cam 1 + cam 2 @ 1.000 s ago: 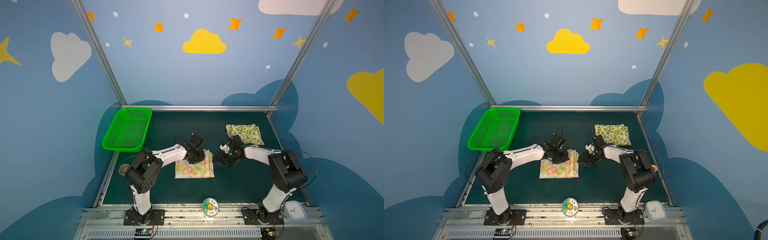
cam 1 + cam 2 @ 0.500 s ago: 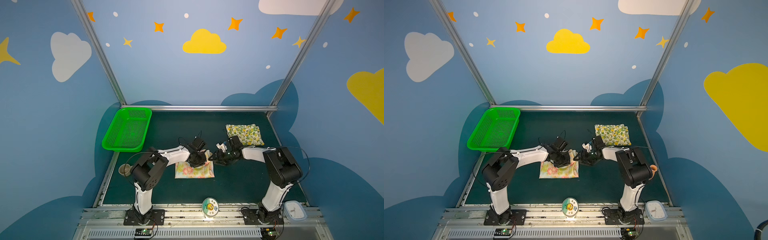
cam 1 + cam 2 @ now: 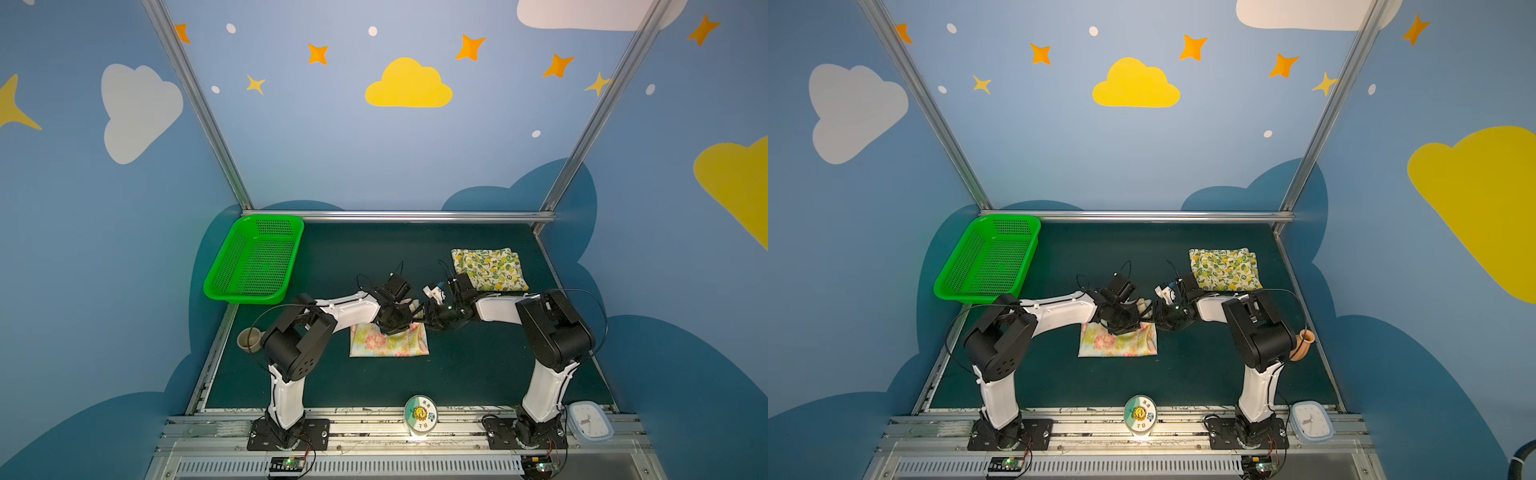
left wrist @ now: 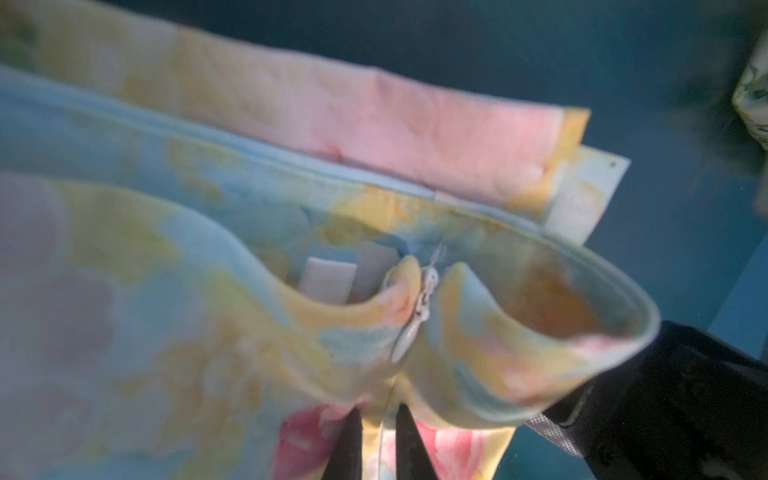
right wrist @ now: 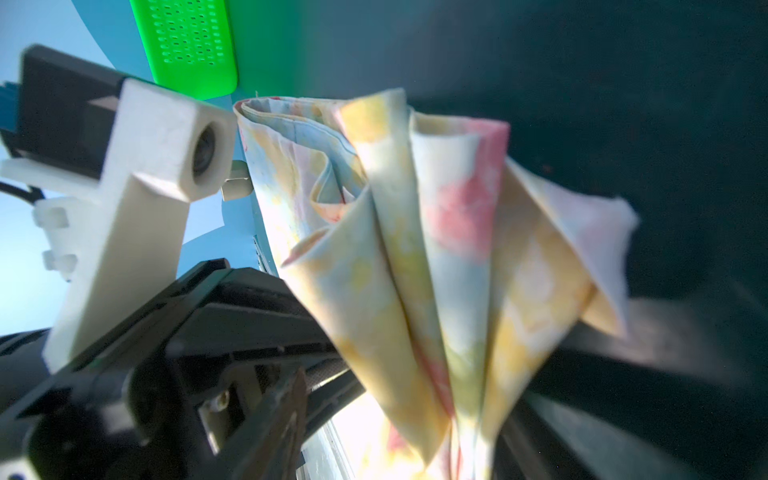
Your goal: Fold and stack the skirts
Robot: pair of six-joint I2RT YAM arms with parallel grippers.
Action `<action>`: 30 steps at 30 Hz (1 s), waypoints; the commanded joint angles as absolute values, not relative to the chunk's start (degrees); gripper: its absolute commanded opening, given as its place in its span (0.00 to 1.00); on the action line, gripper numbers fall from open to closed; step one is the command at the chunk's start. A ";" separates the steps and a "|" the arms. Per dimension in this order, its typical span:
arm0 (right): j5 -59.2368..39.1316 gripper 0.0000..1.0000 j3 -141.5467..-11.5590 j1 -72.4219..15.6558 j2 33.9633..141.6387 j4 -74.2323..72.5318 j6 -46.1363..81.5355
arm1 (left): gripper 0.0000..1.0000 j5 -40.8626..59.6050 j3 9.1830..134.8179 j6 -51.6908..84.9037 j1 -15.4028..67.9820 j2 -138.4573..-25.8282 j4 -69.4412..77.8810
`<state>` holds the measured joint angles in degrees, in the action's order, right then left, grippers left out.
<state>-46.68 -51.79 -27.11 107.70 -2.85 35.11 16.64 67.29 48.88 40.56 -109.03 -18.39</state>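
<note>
Skirt [image 3: 388, 343], pale yellow with pink flowers, folded on table [image 3: 478, 365], waistband bunched up; left fingers [image 4: 347, 449] pinch it below zipper [image 4: 415, 320], right fingers [image 4: 615, 411] wide, grip unclear.

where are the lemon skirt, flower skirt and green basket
lemon skirt [image 3: 490, 270], in a top view, middle of the folded cloth
flower skirt [image 3: 388, 345], in a top view, flat front part
green basket [image 3: 245, 296], in a top view, front rim

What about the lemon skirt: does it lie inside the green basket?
No, the lemon skirt lies folded on the mat, well apart from the green basket.
</note>
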 commanded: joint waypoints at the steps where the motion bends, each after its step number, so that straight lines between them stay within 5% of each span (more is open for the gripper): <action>1: -42.27 0.63 -49.99 -28.47 111.79 -0.60 35.98 | 0.18 15.54 67.87 48.95 40.56 -110.29 -19.95; 13: -42.43 0.44 -49.71 -29.27 113.79 -2.79 37.70 | 0.17 14.01 67.64 49.50 40.27 -105.57 -20.90; 30: -42.46 0.49 -49.59 -30.10 113.80 -2.17 37.44 | 0.17 14.33 65.42 48.48 38.23 -107.36 -22.82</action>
<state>-47.66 -51.79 -28.47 110.34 -7.60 37.58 14.59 65.87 48.69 38.04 -105.82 -22.04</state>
